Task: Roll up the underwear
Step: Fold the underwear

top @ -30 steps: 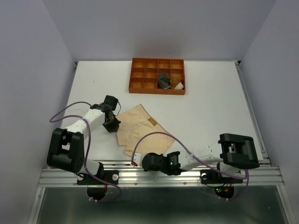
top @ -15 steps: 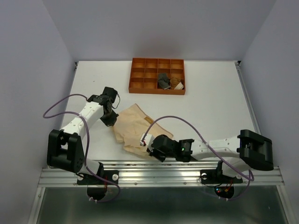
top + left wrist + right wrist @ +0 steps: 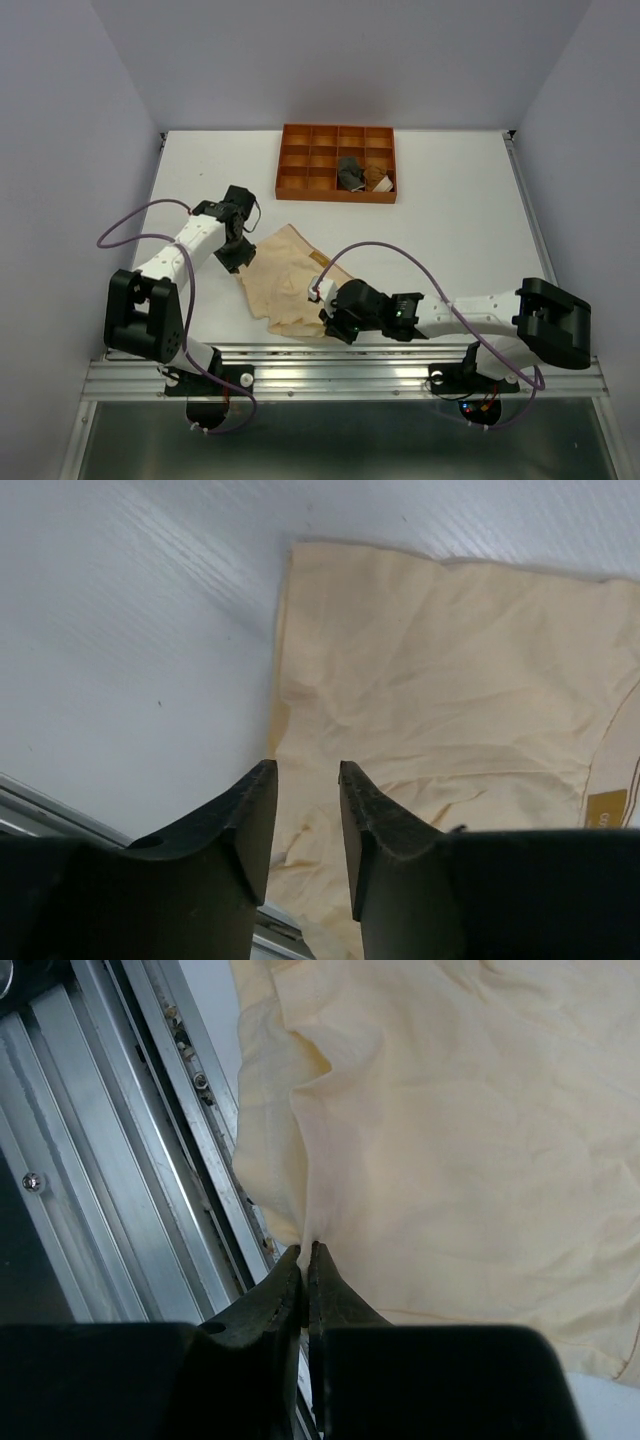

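The pale peach underwear lies flat and creased on the white table near the front edge. It also shows in the left wrist view and the right wrist view. My right gripper is shut on a pinch of its near edge, just beside the aluminium rail. My left gripper is open and empty, its jaws a little apart over the fabric's left edge. The dark grey-black underwear and the rust-brown underwear sit in compartments of the orange tray.
The orange grid tray stands at the back centre of the table. An aluminium rail runs along the table's front edge, right next to the right gripper. Purple cables loop above both arms.
My right gripper rose a little and turned, staying shut on the peach underwear's near edge. The fabric shifted and bunched slightly. My left gripper shifted a little at the left edge.
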Robot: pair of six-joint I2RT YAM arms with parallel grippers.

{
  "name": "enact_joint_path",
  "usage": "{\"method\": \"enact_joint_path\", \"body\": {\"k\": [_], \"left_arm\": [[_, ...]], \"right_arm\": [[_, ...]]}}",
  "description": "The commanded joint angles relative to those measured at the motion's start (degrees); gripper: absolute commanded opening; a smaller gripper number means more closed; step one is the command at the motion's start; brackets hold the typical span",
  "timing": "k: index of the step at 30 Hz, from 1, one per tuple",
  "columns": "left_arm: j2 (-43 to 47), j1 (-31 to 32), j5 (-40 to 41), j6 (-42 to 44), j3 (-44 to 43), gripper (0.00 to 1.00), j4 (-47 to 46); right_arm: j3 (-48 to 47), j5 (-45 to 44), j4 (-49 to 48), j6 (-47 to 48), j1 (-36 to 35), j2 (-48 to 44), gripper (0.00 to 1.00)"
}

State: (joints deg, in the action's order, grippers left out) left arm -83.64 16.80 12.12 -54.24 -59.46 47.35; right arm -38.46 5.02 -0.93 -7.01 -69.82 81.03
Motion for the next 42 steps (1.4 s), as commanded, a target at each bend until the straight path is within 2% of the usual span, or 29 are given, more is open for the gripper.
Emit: {"method": "enact_joint_path", "body": {"k": [1, 4, 7, 9, 15, 21, 23, 24, 25, 26, 31, 36, 42], "left_arm": [[-1.17, -0.88, 3.87, -0.51, 1.63, 0.45, 1.78], [-2.23, -3.69, 4.31, 0.53, 2.16, 0.47, -1.29], [-3.11, -5.01, 3.61, 2.29, 3.47, 0.48, -9.35], [-5.73, -5.63, 1.6, 3.61, 3.13, 0.48, -11.47], [-11.8, -5.63, 2.03, 3.36, 3.56, 0.48, -12.55], [-14.01, -5.81, 1.15, 3.26, 7.08, 0.48, -15.27], [-14.88, -5.81, 0.8, 3.7, 8.3, 0.39, -16.06], [-15.06, -5.81, 1.41, 3.53, 8.66, 0.29, -16.15], [-15.24, -5.9, 1.42, 3.26, 8.84, 0.13, -15.89], [-15.24, -5.81, 1.5, 3.0, 8.75, 0.0, -15.28], [-12.17, -5.81, 5.89, 1.24, 5.34, 0.0, -9.05], [-9.0, -5.81, 12.73, 1.24, -0.91, 0.0, 2.38], [-8.03, -5.81, 13.37, 4.75, -6.36, 0.0, 8.8]], "right_arm": [[-0.21, 1.22, -3.29, -0.38, 0.04, -0.18, 0.04], [-0.39, 1.22, -3.29, -0.64, 0.04, 0.35, 0.04], [-0.39, 1.22, -3.29, -0.55, 0.04, 0.35, 0.04], [-0.48, 1.14, -3.2, -0.38, 0.04, 0.18, 0.04], [-0.21, 0.61, -3.11, -0.2, 0.04, 0.0, 0.04], [-0.3, 0.35, -2.85, -0.03, 0.04, 0.0, 0.04], [-0.3, -0.44, -2.76, -0.03, 0.04, -0.09, 0.04], [-0.3, -0.71, -2.68, -0.03, 0.04, -0.44, 0.04], [-0.22, -0.88, -2.76, -0.03, 0.04, -0.61, 0.04], [-0.21, -1.06, -2.76, -0.37, 0.04, -0.88, 0.04], [-0.74, 2.88, -2.85, -1.7, 1.09, -1.49, 0.03], [0.48, 5.79, -2.94, -3.53, 3.28, -2.37, 0.01], [2.07, 11.67, -3.91, -7.75, 7.15, -4.22, 0.01]]}}
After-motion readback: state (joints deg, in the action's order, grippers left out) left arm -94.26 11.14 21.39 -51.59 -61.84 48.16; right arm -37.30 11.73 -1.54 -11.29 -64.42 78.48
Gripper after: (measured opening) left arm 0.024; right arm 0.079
